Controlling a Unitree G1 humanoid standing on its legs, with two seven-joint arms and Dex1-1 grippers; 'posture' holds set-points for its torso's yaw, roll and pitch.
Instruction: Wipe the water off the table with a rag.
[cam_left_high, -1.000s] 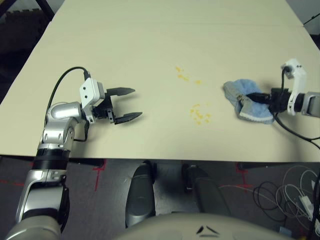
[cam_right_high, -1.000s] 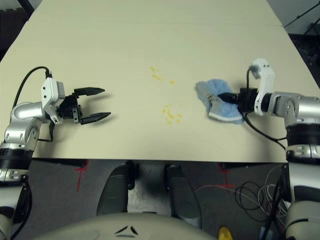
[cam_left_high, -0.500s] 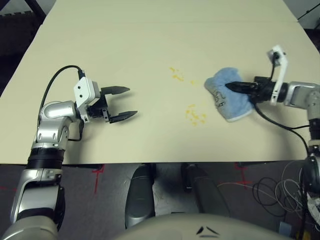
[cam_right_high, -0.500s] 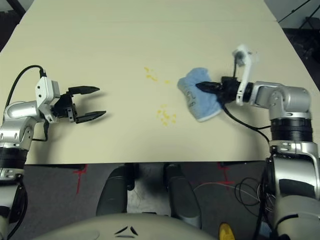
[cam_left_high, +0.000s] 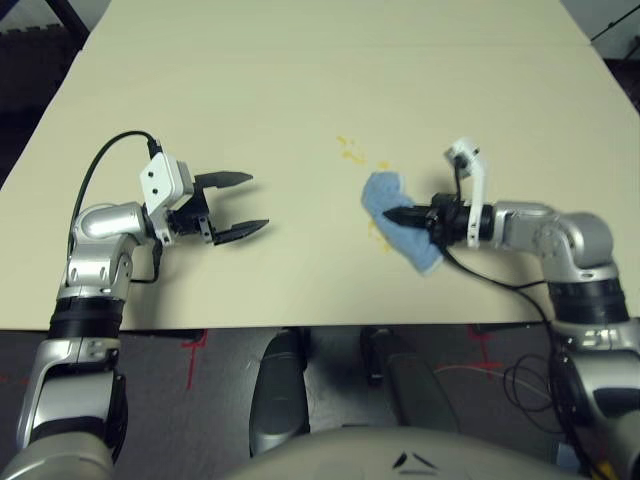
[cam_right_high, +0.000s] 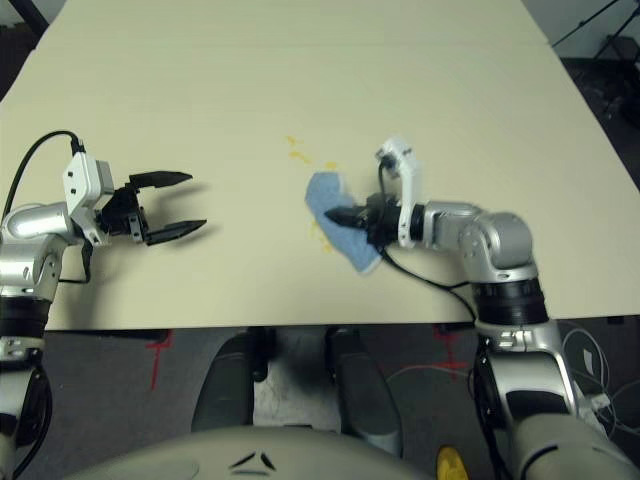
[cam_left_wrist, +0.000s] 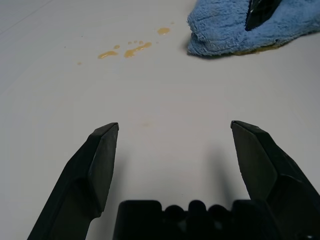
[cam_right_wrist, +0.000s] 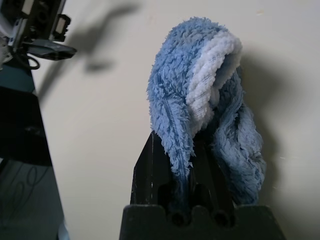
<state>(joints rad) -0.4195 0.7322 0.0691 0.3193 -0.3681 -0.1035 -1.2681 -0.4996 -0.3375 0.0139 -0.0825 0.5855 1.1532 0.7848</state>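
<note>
While over the water (cam_left_high: 350, 152), rag (cam_left_high: 398, 218) in right gripper (cam_left_high: 392, 213)

Light-blue rag (cam_left_high: 400, 220), yellow-orange water (cam_left_wrist: 131, 50), cream table (cam_left_high: 300, 90)

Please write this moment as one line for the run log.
right hand: shut on rag | rag: over near droplets | far droplets: unwiped | left hand: open, idle

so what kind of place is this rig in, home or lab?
Probably a lab or test room. A bare cream table holds just a blue rag and yellow droplets; red tape crosses mark the dark floor, and loose cables trail by the table.
</note>
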